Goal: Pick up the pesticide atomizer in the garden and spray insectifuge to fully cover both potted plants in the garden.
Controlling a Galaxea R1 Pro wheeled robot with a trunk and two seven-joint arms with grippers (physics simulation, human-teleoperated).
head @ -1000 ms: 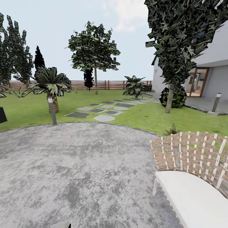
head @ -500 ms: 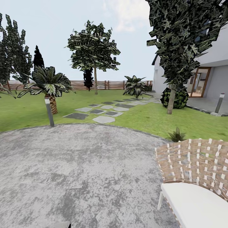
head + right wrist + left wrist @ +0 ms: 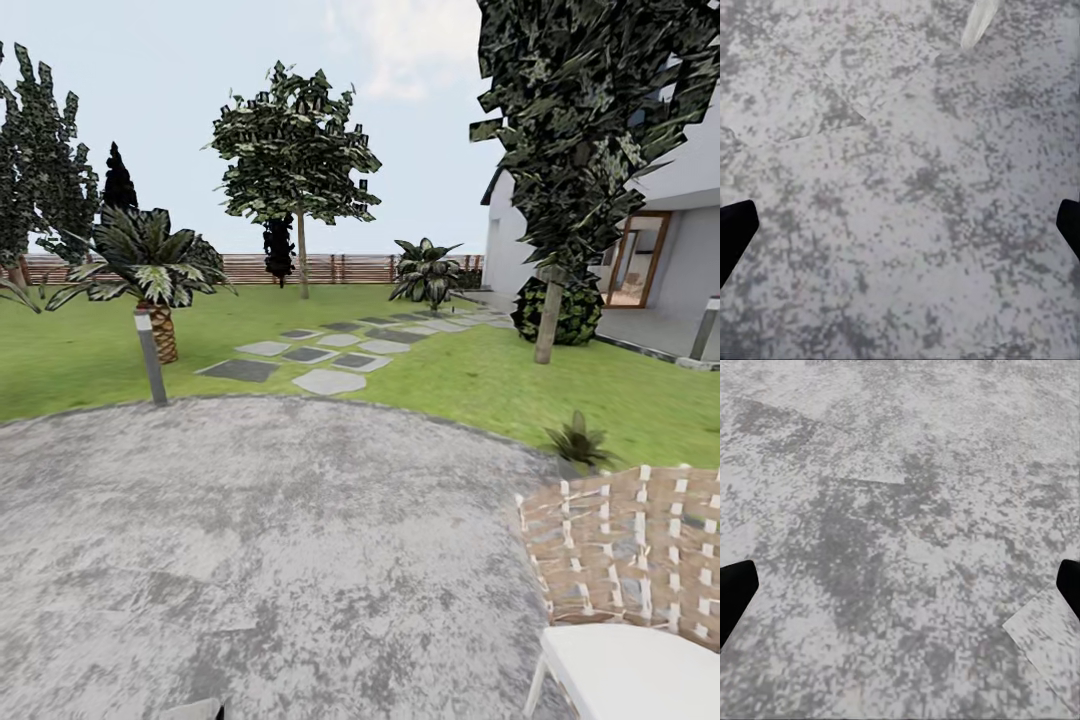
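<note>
I am on the round grey patio (image 3: 260, 540) of the garden, looking over the lawn (image 3: 470, 375). One small rosette of pointed green leaves, a potted plant (image 3: 578, 441), stands low in the grass at the patio's right rim; its pot is hidden. The pesticide atomizer and the second potted plant are out of view. In the left wrist view my left gripper (image 3: 900, 592) is open over bare patio stone, its dark fingertips (image 3: 733, 594) far apart. My right gripper (image 3: 900, 232) is open over the same stone, holding nothing.
A woven chair (image 3: 630, 560) with a white cushion (image 3: 640, 670) stands close at the lower right. A grey bollard lamp (image 3: 150, 355) and a palm (image 3: 150, 265) are at the patio's far left. Stone slabs (image 3: 325, 380) lead towards the fence (image 3: 330, 268). A tree trunk (image 3: 545, 320) and house (image 3: 680, 250) stand right.
The whole head view has shifted: the chair slid down and right in the picture and the small rosette plant came fully into sight. The camera moved, not the things.
</note>
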